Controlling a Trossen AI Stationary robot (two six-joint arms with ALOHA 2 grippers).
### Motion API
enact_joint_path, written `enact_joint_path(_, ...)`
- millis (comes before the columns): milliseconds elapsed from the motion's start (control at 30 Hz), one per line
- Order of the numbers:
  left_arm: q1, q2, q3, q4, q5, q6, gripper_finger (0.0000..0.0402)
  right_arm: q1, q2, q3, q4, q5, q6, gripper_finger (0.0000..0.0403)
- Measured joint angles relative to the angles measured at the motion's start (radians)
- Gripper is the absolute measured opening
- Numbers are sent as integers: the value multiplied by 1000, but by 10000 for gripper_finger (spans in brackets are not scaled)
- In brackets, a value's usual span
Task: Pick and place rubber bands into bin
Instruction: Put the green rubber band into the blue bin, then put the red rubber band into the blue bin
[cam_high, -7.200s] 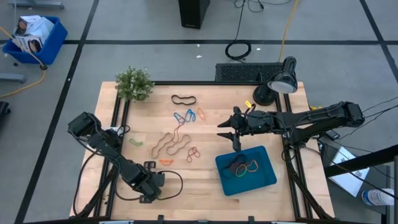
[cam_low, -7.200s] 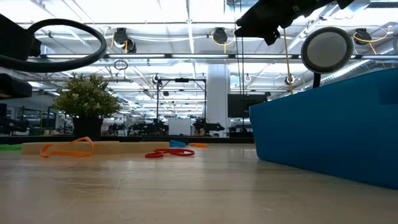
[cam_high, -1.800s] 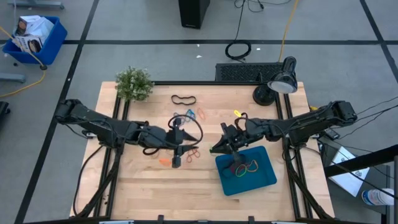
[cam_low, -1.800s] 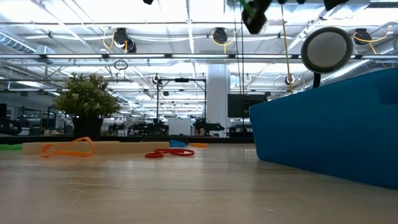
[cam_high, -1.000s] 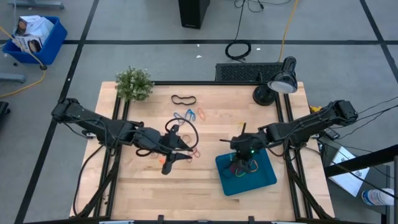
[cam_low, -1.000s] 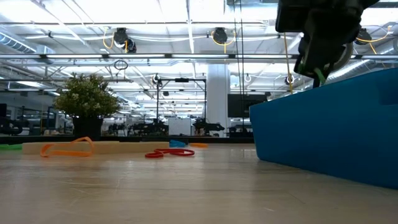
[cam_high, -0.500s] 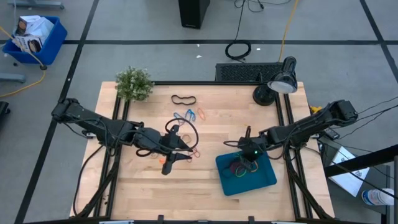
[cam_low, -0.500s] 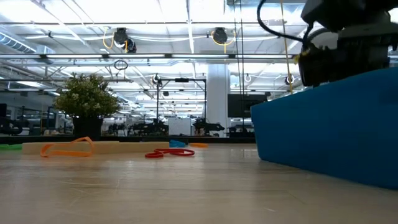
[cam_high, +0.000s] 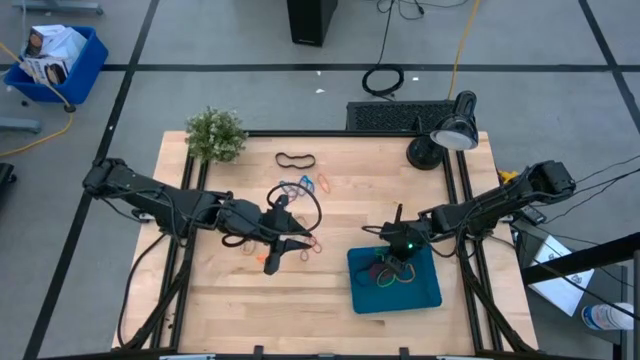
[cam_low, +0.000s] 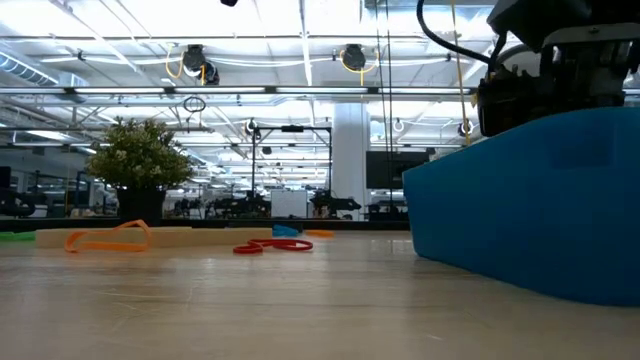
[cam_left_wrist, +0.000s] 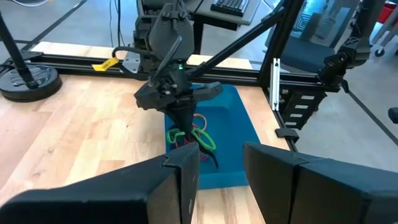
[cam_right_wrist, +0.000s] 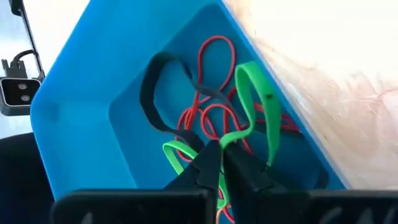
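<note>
The teal bin (cam_high: 432, 292) lies at the table's near right and holds red, black and green rubber bands (cam_right_wrist: 211, 81). My right gripper (cam_right_wrist: 222, 157) reaches down into it, tips together at a green band (cam_right_wrist: 254, 106); the low view shows it behind the bin wall (cam_low: 520, 210). Loose bands lie on the wood: a black one (cam_high: 295, 159), blue and orange ones (cam_high: 303, 185), a red one (cam_high: 311, 246). My left gripper (cam_high: 272, 258) hovers open near the table's middle, over an orange band; its wrist view shows nothing between its fingers (cam_left_wrist: 186, 174). My right gripper comes from above, slanting down into the bin. Its fingertips (cam_right_wrist: 210, 155) close on a stretch of the green band (cam_right_wrist: 239, 138) where it crosses the red ones. The band lies slack on the bin's floor, its loop spread out beyond the tips.
A potted plant (cam_high: 216, 133) stands at the far left corner and a desk lamp (cam_high: 452, 130) at the far right. Bare wood lies along the near edge, left of the bin.
My right gripper has gone down into the bin and a little toward the table's right edge, carrying the green band down onto the bands inside. The bin has turned slightly on the table.
</note>
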Motion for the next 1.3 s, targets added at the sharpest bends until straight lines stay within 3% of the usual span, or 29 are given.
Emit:
enact_joint_path(300,1,0,0,0,0,-1,129,0,-11,1,34,2,-67,104)
enact_joint_path(467,1,0,0,-3,0,-1,129,0,-62,25,31,7,-109,132)
enact_joint_path(700,1,0,0,-16,0,2,129,0,-178,96,71,116,-280,138)
enact_joint_path(933,1,0,0,-23,0,25,129,-2,-305,143,284,187,-527,136)
enact_joint_path(1133,1,0,0,-24,0,53,129,-3,-365,252,218,188,-675,135)
enact_joint_path(1300,1,0,0,-24,0,77,129,-24,-358,379,45,207,-743,136)
